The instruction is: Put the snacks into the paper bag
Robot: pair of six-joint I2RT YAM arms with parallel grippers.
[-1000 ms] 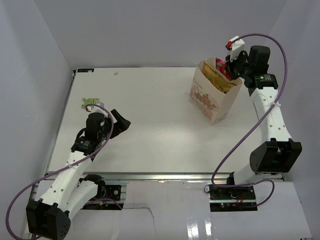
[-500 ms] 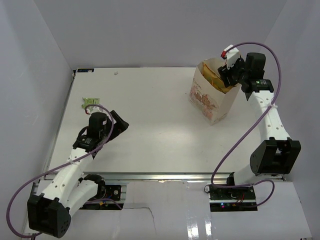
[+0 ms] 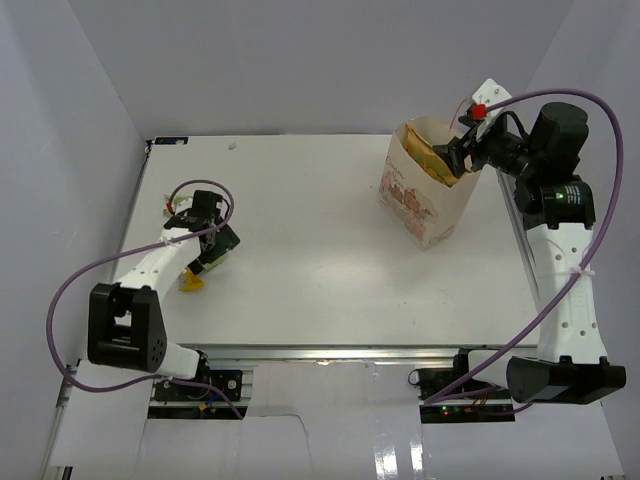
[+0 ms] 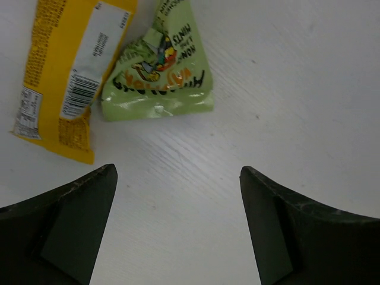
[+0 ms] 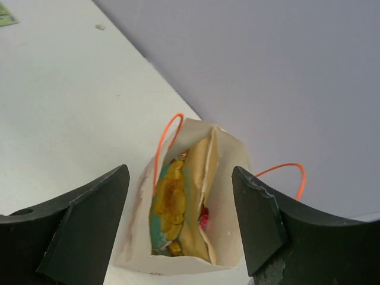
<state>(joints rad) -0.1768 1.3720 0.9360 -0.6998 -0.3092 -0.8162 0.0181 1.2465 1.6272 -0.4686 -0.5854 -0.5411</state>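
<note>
The cream paper bag (image 3: 420, 200) stands upright at the back right with its orange handles up. Inside it (image 5: 227, 196) I see the tan-gold chip bag (image 5: 172, 199) and a bit of a pink-red packet (image 5: 203, 218). My right gripper (image 3: 457, 155) hangs open just above the bag's mouth, and nothing is between its fingers (image 5: 179, 171). At the left, a yellow packet (image 4: 65, 71) and a green packet (image 4: 157, 71) lie side by side on the table. My left gripper (image 4: 178, 175) is open over bare table just short of them. In the top view the yellow packet (image 3: 190, 283) peeks out below that gripper (image 3: 212, 252).
The grey walls stand close behind and to the right of the paper bag. The white table (image 3: 300, 230) stretches between the two arms. My left arm's purple cable (image 3: 100, 270) loops over the left edge.
My right gripper has opened and drawn back to the right; the red packet it held is down in the bag. My left arm has swung left and turned its gripper down toward the yellow and green packets.
</note>
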